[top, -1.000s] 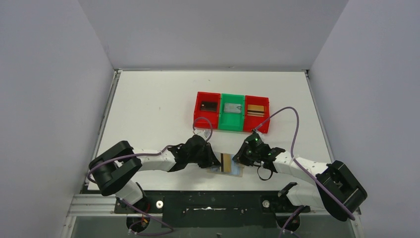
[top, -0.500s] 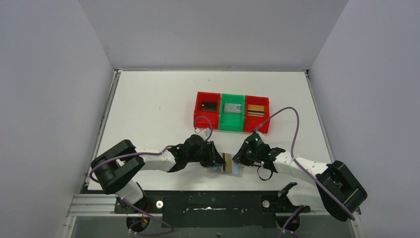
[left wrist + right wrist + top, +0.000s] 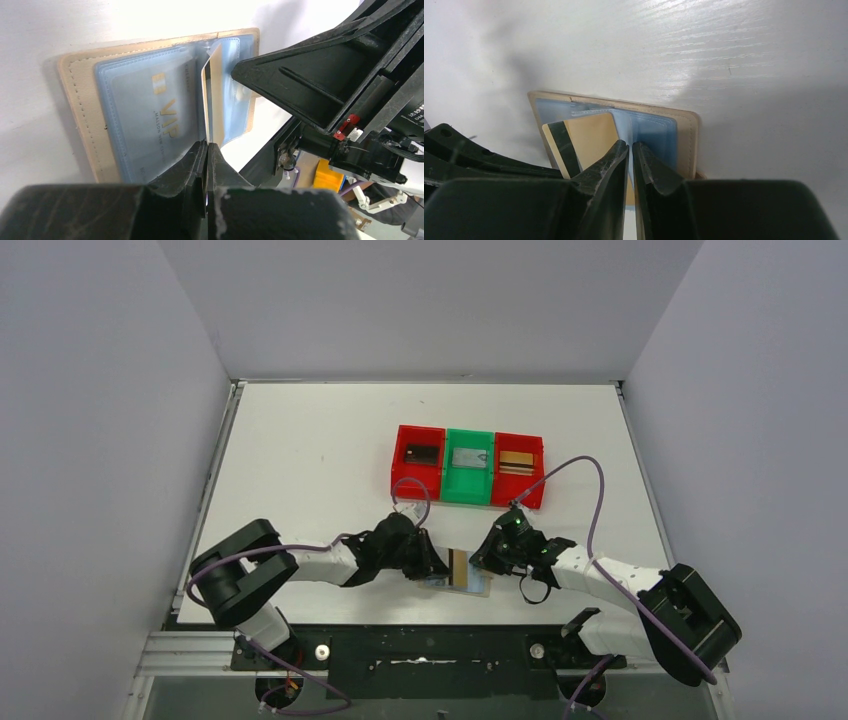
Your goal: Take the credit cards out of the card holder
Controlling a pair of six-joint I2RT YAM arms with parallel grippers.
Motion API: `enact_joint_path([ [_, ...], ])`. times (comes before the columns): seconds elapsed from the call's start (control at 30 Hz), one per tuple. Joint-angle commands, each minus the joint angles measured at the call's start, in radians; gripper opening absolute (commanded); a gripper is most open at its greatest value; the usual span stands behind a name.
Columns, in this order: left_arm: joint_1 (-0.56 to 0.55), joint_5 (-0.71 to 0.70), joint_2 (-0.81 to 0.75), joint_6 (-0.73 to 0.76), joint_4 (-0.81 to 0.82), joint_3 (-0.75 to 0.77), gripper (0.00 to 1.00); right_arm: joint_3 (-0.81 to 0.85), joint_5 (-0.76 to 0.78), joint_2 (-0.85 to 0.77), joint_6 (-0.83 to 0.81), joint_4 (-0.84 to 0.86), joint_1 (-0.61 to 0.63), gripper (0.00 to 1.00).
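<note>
change: in the top view the left arm's near links have swung slightly toward frame centre; card and holder sit where they were.
left gripper (image 3: 206, 150): fingers pressed together on the lower edge of the tan credit card (image 3: 214, 95), which stands on edge, seemingly partly out of its pocket.
card holder (image 3: 80, 110): open flat on the table (image 3: 300, 460), low centre of the top view; the VIP card (image 3: 160, 112) is not yet out.
right gripper (image 3: 630, 147): pinching a blue-grey sleeve, apparently anchoring the holder.
technique: draw the card straight along its pocket, slowly; keep the right pinch firm so the holder doesn't drag.
trays (image 3: 467, 496): upper centre, side by side.

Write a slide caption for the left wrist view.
Left pincer grips a gold card raised from the open tan card holder; a VIP card sits sleeved beside it.
</note>
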Motion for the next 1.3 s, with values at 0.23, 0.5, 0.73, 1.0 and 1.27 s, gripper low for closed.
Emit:
enact_joint_path([
  [0.23, 0.015, -0.093, -0.150, 0.067, -0.152, 0.008, 0.00, 0.000, 0.064, -0.060, -0.024, -0.058, -0.009, 0.16],
  [0.5, 0.049, -0.104, -0.309, 0.099, -0.242, -0.021, 0.00, 0.053, 0.072, -0.144, -0.066, -0.100, -0.010, 0.21],
  [0.73, 0.057, -0.159, -0.390, 0.127, -0.344, 0.009, 0.00, 0.069, 0.013, -0.196, -0.078, -0.036, -0.007, 0.34],
  [1.0, 0.069, -0.275, -0.527, 0.122, -0.443, 0.002, 0.00, 0.126, -0.094, 0.029, -0.086, 0.138, 0.080, 0.27],
  [1.27, 0.084, -0.281, -0.622, 0.111, -0.454, -0.041, 0.00, 0.154, 0.014, 0.171, -0.050, 0.024, 0.136, 0.16],
])
